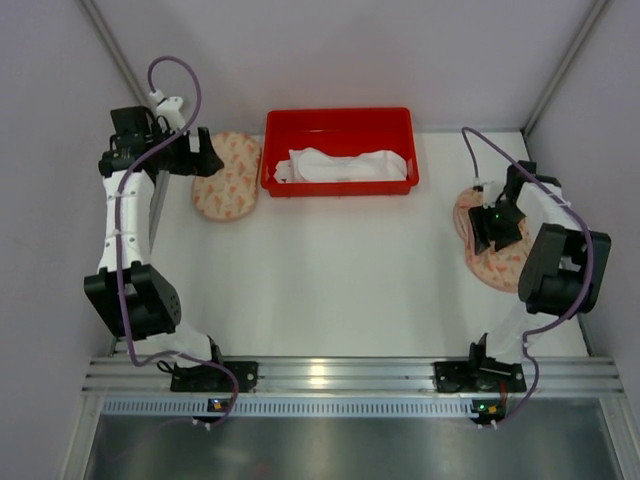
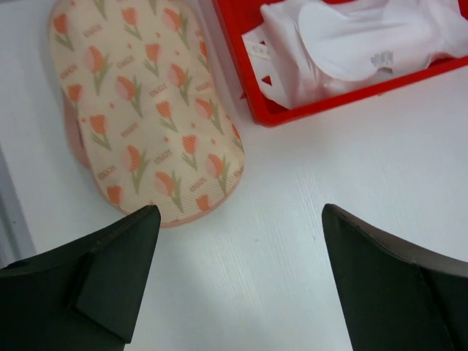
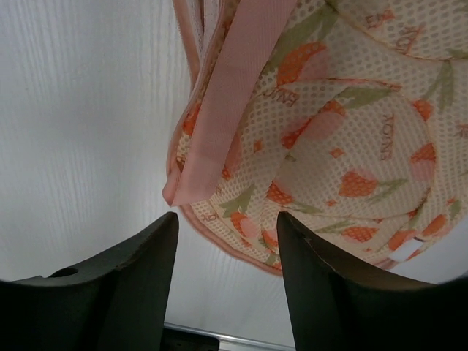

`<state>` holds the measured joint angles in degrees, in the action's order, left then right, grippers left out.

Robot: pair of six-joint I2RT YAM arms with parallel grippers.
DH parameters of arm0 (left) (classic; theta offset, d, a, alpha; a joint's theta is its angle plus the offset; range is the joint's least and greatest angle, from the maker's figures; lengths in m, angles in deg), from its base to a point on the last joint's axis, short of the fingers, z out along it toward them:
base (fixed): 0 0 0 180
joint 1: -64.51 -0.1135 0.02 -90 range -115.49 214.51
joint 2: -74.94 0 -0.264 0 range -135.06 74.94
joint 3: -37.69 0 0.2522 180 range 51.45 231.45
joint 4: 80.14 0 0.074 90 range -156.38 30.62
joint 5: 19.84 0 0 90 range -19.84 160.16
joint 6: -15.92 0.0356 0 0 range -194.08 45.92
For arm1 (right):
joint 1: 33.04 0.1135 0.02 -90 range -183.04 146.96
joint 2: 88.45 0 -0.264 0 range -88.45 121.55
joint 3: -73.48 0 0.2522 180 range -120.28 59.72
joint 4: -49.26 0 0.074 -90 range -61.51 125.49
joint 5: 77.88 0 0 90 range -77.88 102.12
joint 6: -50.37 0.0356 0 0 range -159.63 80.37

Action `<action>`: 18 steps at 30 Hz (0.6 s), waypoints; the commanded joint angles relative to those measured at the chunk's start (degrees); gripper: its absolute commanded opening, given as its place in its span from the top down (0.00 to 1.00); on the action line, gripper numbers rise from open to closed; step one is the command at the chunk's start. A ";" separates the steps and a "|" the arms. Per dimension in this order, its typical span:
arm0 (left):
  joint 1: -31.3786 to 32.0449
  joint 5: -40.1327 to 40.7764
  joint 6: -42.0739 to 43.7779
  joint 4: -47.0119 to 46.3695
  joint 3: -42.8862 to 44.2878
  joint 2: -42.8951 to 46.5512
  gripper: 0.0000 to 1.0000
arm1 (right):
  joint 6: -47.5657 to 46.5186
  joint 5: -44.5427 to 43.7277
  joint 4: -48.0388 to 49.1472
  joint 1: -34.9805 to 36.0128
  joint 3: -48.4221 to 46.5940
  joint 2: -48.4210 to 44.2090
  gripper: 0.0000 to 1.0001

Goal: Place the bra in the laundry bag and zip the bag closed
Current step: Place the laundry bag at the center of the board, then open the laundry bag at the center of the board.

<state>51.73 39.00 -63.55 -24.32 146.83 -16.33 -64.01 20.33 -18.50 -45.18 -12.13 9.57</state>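
A white bra (image 1: pixel 345 165) (image 2: pixel 351 44) lies in the red bin (image 1: pixel 340 115) (image 2: pixel 241 80) at the back middle. One tulip-print mesh laundry bag (image 1: pixel 228 175) (image 2: pixel 142 102) lies flat to the left of the bin. My left gripper (image 1: pixel 205 158) (image 2: pixel 241 212) hovers open over bare table just beside its rounded end, holding nothing. A second tulip-print laundry bag (image 1: pixel 495 262) (image 3: pixel 351 131) lies at the right. My right gripper (image 1: pixel 497 228) (image 3: pixel 227 216) is low over it, jaws apart, with the bag's pink-edged rim between the fingertips. A pink strip (image 3: pixel 234 95) of the bag's edge folds over there.
Grey walls close in the table on the left, back and right. An aluminium rail (image 1: pixel 330 375) carrying both arm bases runs along the near edge. The right arm's elbow (image 1: pixel 560 265) overhangs the right bag.
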 commanded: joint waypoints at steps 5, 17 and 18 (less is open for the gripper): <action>0.12 -5.23 3.98 -0.32 -5.37 9.43 0.02 | -1.19 -1.35 4.42 3.87 6.63 1.39 0.50; 0.21 -6.11 3.19 -0.40 -9.94 11.37 0.02 | -0.49 0.47 4.87 16.18 7.87 -1.50 1.00; 0.21 -6.46 3.27 -0.40 -10.20 11.37 0.02 | -0.40 1.54 3.91 16.36 7.52 -2.38 1.00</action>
<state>51.80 34.80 -60.73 -23.29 137.56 -6.54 -63.95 17.25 -14.35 -30.18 -4.00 10.96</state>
